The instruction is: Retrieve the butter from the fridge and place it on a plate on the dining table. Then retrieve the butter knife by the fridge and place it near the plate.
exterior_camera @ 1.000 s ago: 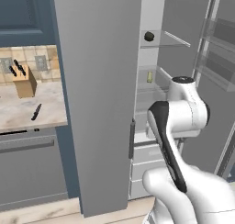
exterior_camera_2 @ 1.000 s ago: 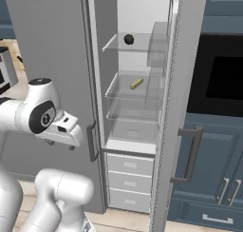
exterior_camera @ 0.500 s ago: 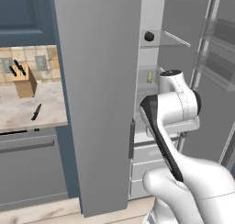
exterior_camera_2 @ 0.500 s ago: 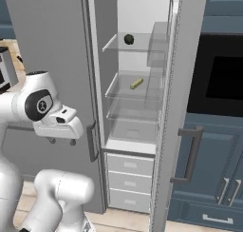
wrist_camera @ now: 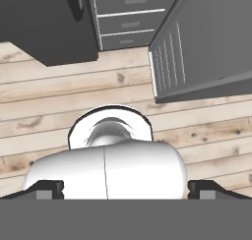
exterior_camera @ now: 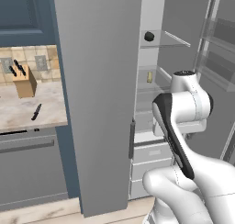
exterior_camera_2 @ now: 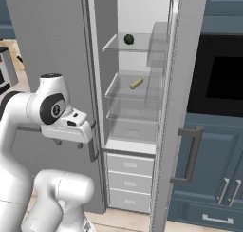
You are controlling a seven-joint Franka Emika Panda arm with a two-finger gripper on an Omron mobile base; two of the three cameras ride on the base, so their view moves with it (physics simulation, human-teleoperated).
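Fridge [exterior_camera_2: 57,45] stands open; butter [exterior_camera_2: 136,83] sits unretrieved on its shelf, gripper [wrist_camera: 126,189] jaws apart, empty

The grey fridge [exterior_camera_2: 47,45] stands open. The pale butter [exterior_camera_2: 136,83] lies on its middle glass shelf, beyond the hand. The dark butter knife [exterior_camera: 36,112] lies flat on the counter.

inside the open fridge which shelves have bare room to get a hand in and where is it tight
The bottom glass shelf above the drawers is bare. On the middle shelf the butter lies right of centre, leaving its left half free. The top shelf is free right of the dark round thing. It is tightest by the door's shelves on the right.
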